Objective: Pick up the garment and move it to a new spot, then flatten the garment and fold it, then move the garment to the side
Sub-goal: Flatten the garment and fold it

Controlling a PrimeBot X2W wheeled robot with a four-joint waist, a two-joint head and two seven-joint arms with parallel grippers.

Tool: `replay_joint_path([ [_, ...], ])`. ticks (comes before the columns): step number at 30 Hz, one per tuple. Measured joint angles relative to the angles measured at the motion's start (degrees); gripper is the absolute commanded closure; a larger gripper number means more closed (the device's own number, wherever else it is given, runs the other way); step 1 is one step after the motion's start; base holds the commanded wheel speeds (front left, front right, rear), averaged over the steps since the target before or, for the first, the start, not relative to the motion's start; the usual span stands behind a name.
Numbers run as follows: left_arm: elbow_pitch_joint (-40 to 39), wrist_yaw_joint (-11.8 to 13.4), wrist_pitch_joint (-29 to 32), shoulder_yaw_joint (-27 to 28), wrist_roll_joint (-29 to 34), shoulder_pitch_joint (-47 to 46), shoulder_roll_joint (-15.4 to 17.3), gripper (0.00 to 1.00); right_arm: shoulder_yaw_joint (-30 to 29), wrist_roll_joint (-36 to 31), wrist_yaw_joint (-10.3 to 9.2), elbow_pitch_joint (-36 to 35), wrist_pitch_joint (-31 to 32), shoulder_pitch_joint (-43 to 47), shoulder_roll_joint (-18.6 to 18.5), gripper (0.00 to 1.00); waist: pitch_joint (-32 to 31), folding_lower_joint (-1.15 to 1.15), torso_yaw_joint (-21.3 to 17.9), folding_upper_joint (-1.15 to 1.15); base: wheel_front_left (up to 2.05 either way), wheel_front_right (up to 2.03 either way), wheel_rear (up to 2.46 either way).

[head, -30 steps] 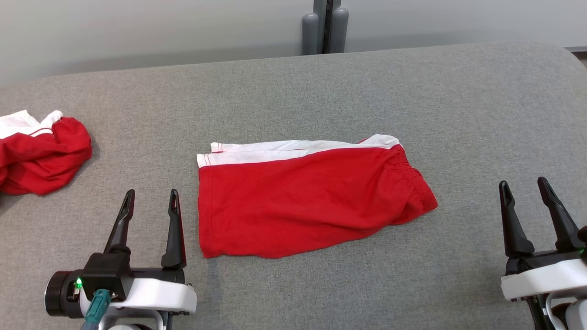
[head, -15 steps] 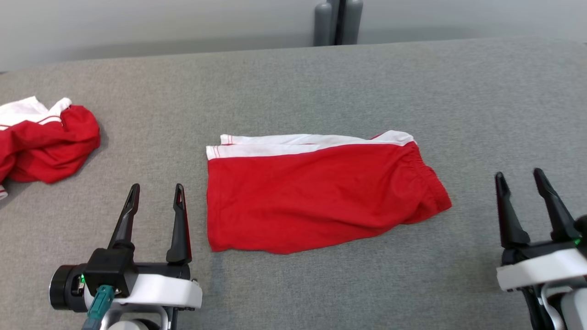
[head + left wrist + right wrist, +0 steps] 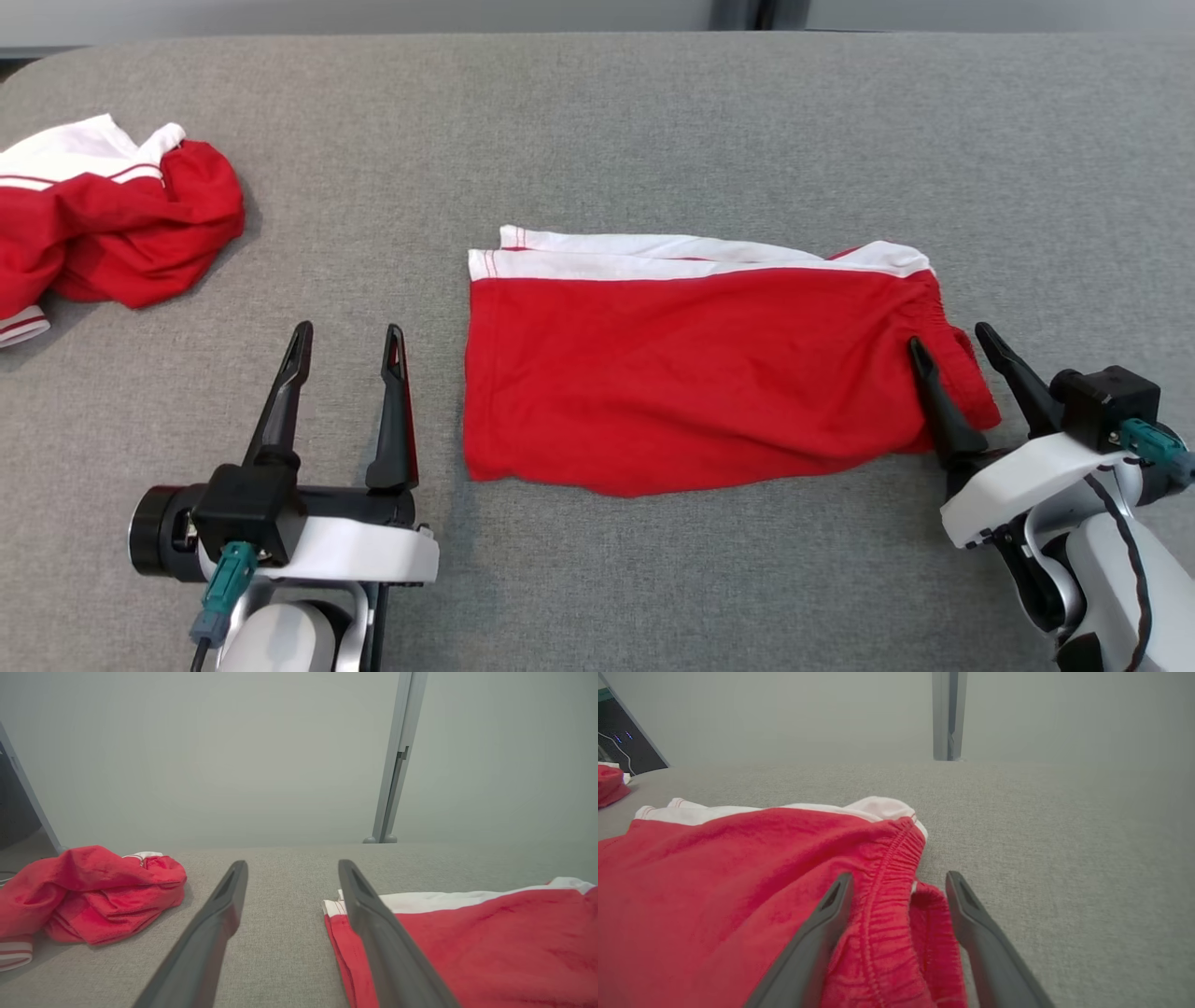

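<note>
The garment (image 3: 691, 373), red shorts with a white band along the far edge, lies folded flat in the middle of the grey padded surface (image 3: 653, 121). My right gripper (image 3: 950, 336) is open at the garment's right end. Its two fingers straddle the gathered elastic waistband, seen close up in the right wrist view with the gripper (image 3: 899, 875) over the garment (image 3: 738, 882). My left gripper (image 3: 348, 329) stands open just left of the garment's left edge, holding nothing. The left wrist view has the left gripper (image 3: 292, 863) beside the garment (image 3: 467, 938).
A second red and white garment (image 3: 103, 224) lies crumpled at the far left, also visible as a heap (image 3: 93, 891) in the left wrist view. A grey post (image 3: 397, 756) stands behind the surface's far edge. Bare grey surface stretches beyond and to the right of the shorts.
The head camera has tilted down. My right gripper has swung in leftward and now straddles the garment's waistband end. The left gripper stays open beside the left edge.
</note>
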Motion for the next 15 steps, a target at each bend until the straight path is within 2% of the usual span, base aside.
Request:
replay_joint_path([
  [8,0.73,-0.43,-0.83,-0.57,0.00,-1.72,-0.37,0.00,1.05,2.96,0.00,7.37,0.47,-1.83,-0.87,0.00,1.54,0.00,1.37,0.00,0.00,0.00,0.00],
  [13,1.15,-0.43,-1.23,-0.76,0.00,-1.86,-0.44,0.00,1.87,5.70,0.01,8.82,0.97,-2.56,-0.82,0.00,1.92,0.00,1.23,0.00,0.00,0.00,0.00],
  [14,1.20,-0.43,-1.26,-0.78,0.00,-1.93,-0.44,0.00,2.15,6.31,0.02,9.00,1.18,-2.70,-0.83,0.03,1.93,0.00,1.11,0.00,0.00,0.00,0.00],
  [15,1.27,-0.43,-1.27,-0.80,0.00,-1.96,-0.41,0.00,2.52,7.17,0.01,9.05,1.30,-2.76,-0.81,0.50,1.94,0.00,0.98,0.00,0.00,0.00,0.00],
])
